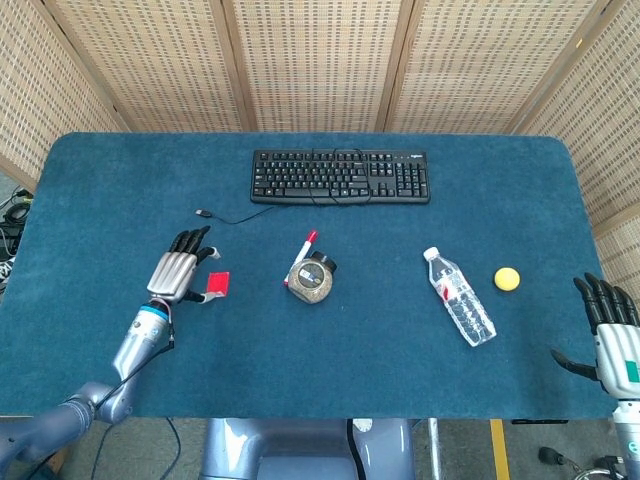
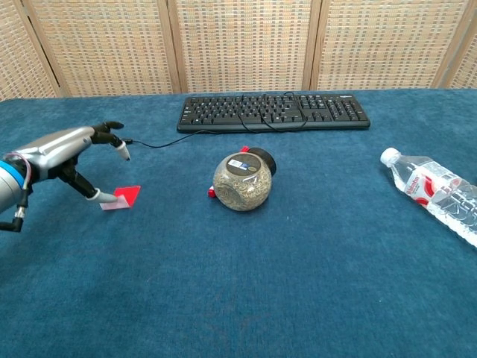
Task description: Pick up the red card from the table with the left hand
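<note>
My left hand [image 1: 178, 277], left-centre of the head view: fingers spread above the cloth, thumb tip under the near edge of the red card [image 2: 123, 196], which the chest view shows bent, its near edge folded up by that thumb; whether any finger presses it from above I cannot tell, so I cannot call it held. Red card: just right of my left hand, well left of the jar, on the blue table [image 1: 380, 300]. Judged thin, light, flexible, slick-faced; likely to slide away if pushed flat, so best pinched across the lifted edge, thumb below and a finger above. Centre: round jar [image 1: 312, 278] of grain on its side, a red-capped pen [image 1: 306, 243] touching it; black keyboard [image 1: 340, 175] above, its cable [image 1: 225, 217] trailing left. Right of centre: water bottle [image 1: 460, 298] lying down; yellow ball [image 1: 507, 278] near it. Lower right corner: my right hand [image 1: 610, 335], fingers apart, holding nothing.
</note>
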You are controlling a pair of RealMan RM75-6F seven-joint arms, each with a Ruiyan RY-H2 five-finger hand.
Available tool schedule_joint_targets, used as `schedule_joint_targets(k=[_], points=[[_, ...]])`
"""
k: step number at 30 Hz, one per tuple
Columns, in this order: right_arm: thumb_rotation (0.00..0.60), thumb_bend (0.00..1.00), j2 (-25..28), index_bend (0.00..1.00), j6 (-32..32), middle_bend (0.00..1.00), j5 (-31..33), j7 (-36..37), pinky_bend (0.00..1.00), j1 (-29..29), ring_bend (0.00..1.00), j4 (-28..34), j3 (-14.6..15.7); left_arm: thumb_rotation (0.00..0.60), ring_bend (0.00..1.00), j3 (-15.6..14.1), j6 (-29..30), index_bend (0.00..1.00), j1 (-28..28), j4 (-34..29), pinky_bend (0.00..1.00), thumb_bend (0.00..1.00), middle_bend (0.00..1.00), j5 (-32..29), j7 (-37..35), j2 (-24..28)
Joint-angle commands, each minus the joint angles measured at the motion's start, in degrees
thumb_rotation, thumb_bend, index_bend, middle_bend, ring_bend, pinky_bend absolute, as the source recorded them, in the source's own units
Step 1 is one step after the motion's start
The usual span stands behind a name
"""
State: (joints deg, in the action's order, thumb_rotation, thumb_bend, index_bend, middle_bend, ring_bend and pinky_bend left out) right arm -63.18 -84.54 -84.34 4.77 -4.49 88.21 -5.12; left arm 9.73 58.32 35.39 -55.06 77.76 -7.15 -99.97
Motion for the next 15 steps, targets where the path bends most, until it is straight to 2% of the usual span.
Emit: schedule_joint_targets(k=[1,7,15], points=[[0.6,0.0,0.0,0.0,0.0,0.0,-0.2,-0.2,0.0,0.0,0.0,0.1,0.1,0.6,0.0,-0.3,1.0,0.33,-0.7,-2.8,0.0,0.15,0.0,0.9,-1.5,2.5],[0.6,0.0,0.0,0.0,-0.2,0.0,-0.3,-0.5,0.0,0.1,0.0,0.4,0.2,0.6,0.0,-2.5,0.2,0.33,-1.8,-8.3,0.0,0.15,0.0,1.3,-0.2,6.1],[0.6,0.0,0.1,0.0,-0.2,0.0,-0.2,-0.5,0.0,0.1,0.0,0.4,0.2,0.6,0.0,-3.2,-1.0,0.36,-1.7,-10.4,0.0,0.15,0.0,0.5,2.5,6.3]])
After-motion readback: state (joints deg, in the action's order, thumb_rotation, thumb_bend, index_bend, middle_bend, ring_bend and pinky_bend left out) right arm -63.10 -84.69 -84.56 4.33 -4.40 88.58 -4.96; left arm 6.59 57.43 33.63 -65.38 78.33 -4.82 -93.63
